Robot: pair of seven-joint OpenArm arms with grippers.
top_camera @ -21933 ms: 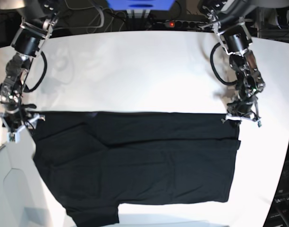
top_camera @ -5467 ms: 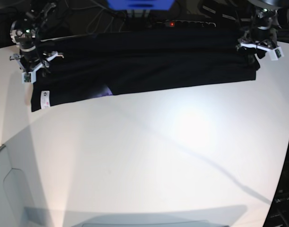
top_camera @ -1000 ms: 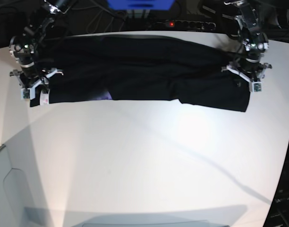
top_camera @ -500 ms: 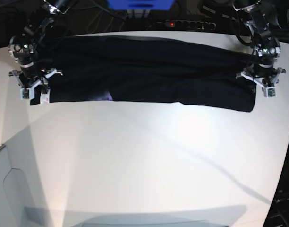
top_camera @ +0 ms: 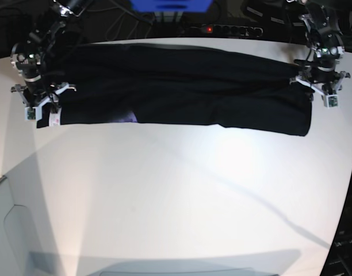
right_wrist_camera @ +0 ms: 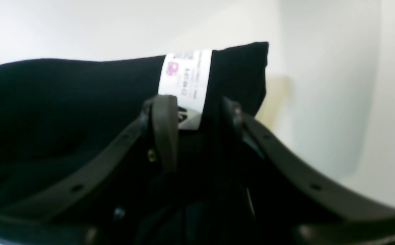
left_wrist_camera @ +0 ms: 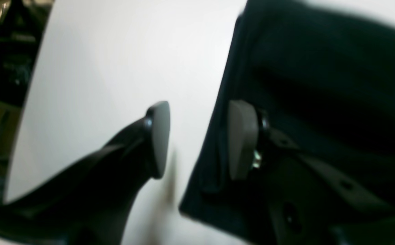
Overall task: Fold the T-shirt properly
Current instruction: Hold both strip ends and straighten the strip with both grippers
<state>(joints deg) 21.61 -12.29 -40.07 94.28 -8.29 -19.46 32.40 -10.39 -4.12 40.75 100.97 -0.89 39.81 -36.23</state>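
Note:
The black T-shirt (top_camera: 176, 86) lies as a long, narrow folded band across the far part of the white table (top_camera: 176, 201). A bit of purple print (top_camera: 129, 117) shows at its near edge. My left gripper (top_camera: 317, 89) is open at the band's right end. In the left wrist view this gripper (left_wrist_camera: 197, 139) straddles the T-shirt (left_wrist_camera: 319, 85) edge, one pad over cloth and one over bare table. My right gripper (top_camera: 42, 99) stands open over the left end. Its fingers (right_wrist_camera: 165, 132) stand apart above the T-shirt (right_wrist_camera: 64, 102) corner, near a white label (right_wrist_camera: 185, 76).
A power strip with a red light (top_camera: 222, 29) and cables lie just behind the table's far edge. A blue object (top_camera: 170, 4) stands at the back centre. A pale grey bin (top_camera: 9, 230) sits at the near left corner.
My left gripper has moved to the right and a little farther back, and the shirt's right end now reaches farther right. The right gripper and the left end have stayed put.

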